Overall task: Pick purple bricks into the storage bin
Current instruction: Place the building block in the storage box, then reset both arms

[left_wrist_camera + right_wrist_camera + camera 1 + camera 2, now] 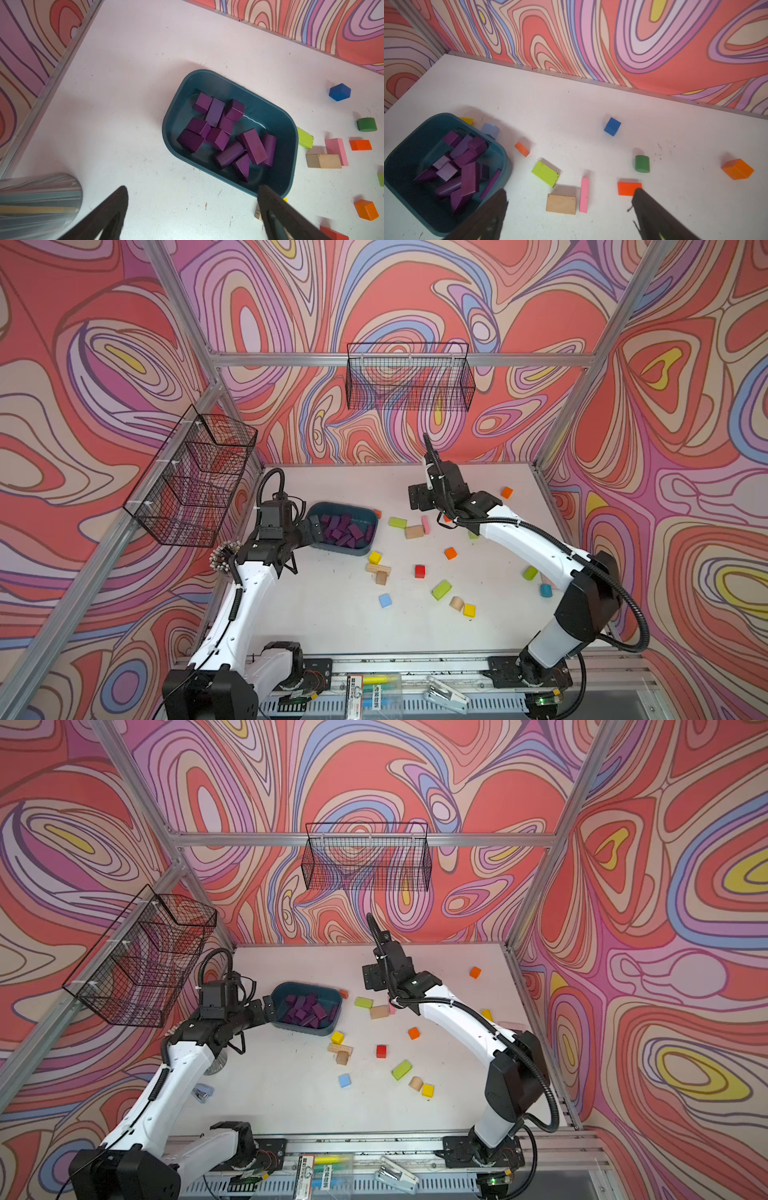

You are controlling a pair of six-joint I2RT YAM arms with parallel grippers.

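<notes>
Bricks (226, 133) of dark purple, every one we can see, lie heaped inside the bin (278, 116), some flat, some leaning on their neighbours. We find the bin on the table (332, 622), left of its middle, in both top views. Our left gripper (193, 188) hangs at the bin's end nearest the left arm, jaws spread wide; through its wrist camera one fingertip overlaps the bin's corner and bare table fills the gap. Our right gripper (570, 191) hangs above the loose blocks to the right of the bin, well apart from it, jaws likewise spread wide. Between its fingers we see a wooden block (561, 204) just beside a pink slab (584, 195) on the table, a lime block (545, 173) near them, and an orange block (627, 188) at one fingertip. A blue cube (612, 126) and a green cylinder (642, 164) sit farther off, apart from each other
</notes>
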